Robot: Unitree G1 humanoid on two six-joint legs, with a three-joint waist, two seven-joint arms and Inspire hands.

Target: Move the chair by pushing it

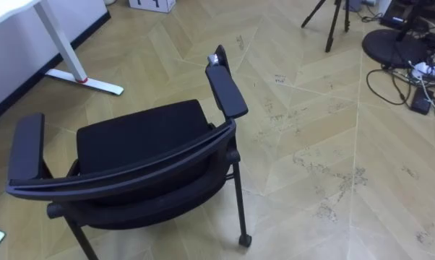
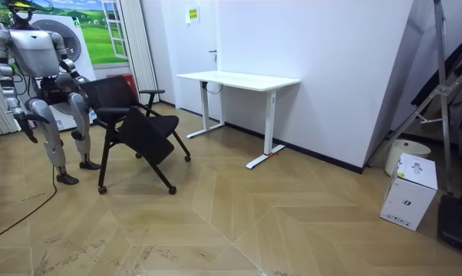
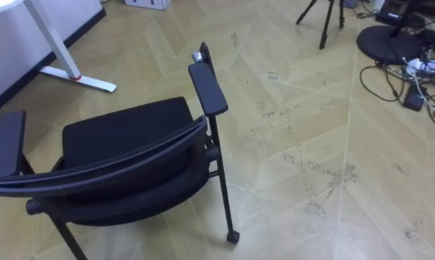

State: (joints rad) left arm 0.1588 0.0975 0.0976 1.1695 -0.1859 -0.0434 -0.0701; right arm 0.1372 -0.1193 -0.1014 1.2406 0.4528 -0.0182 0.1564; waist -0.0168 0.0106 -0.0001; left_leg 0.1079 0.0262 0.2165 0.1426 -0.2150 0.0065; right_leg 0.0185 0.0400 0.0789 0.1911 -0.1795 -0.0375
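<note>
- I am looking down on the chair point(image 1: 141, 137), which is standing on the floor point(image 1: 311, 108) right in front of the robot, its backrest point(image 1: 131, 173) nearest me and its seat facing away. The table point(image 2: 239, 79) is standing ahead and to the robot's left.
- In the room view the right robot hand point(image 2: 30, 123) is hanging low beside the robot's leg and the left robot hand point(image 2: 74, 75) is sitting higher, near the backrest. Both are too small for me to tell how far the fingers are open or whether either is touching the chair.
- I am judging the push as not yet under way.
- What I am worrying about: a one-sided push would swing the chair on its caster point(image 1: 243, 240) towards the table's foot point(image 1: 87, 79). A high push on the backrest could tip it. Drifting right would bring it towards the tripod point(image 1: 332, 22) and the cables point(image 1: 412, 79).
- The seat is looking like matte black padding and the backrest is a thin curved band. The armrest point(image 1: 227, 90) is a flat hard slab, and the legs are slim dark tubes. The floor is smooth herringbone wood, scuffed in patches, so the chair should be rolling easily.
</note>
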